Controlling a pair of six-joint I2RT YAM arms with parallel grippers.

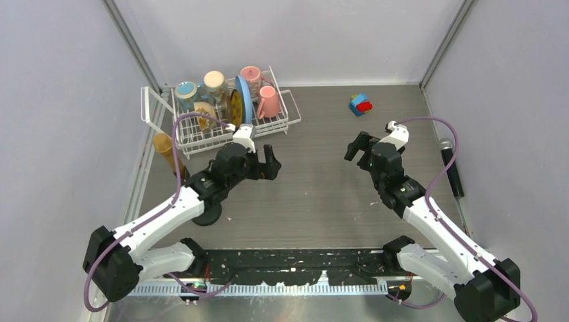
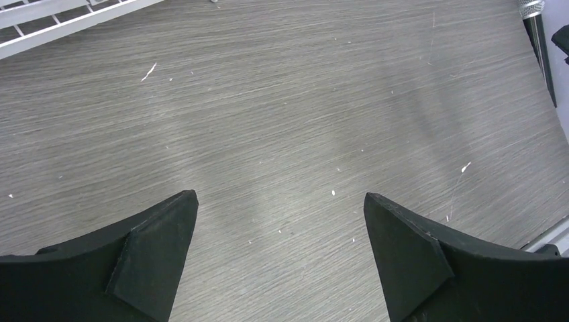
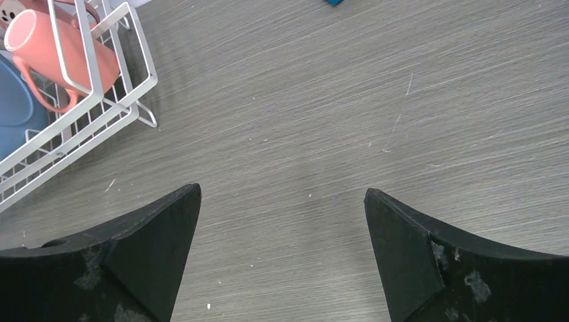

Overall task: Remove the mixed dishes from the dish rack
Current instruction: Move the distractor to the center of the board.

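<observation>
mixed dishes (image 1: 245, 99) sit in dish rack (image 1: 194, 137); left gripper (image 2: 278, 198), right gripper (image 3: 282, 194) both spread wide, holding nothing, over table (image 2: 302, 100).

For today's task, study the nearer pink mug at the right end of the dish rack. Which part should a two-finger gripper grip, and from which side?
Probably the body, near the upturned base. The pink mug lies tilted with its closed base up and its mouth down, while wires of the dish rack cross its body and the handle sits low. Come from above with the right gripper, one finger on each side of the body.
</observation>
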